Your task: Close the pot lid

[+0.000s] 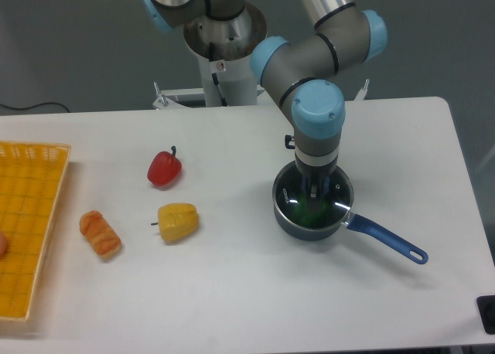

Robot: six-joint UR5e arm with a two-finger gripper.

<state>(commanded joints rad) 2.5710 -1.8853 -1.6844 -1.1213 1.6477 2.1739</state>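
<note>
Pot toward desk right edge, blue handle pointing to front-right corner; lid on top, tool clamped on knob.

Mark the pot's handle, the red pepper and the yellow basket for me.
pot handle (387, 240): fixed camera, middle of the blue shaft.
red pepper (164, 168): fixed camera, centre of its body.
yellow basket (31, 238): fixed camera, bare mesh floor.

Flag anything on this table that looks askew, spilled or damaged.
Nothing stands out. The lid appears to sit level on the pot, with the gripper at its knob. Nothing is spilled; the red pepper, yellow pepper and bread look intact.
</note>
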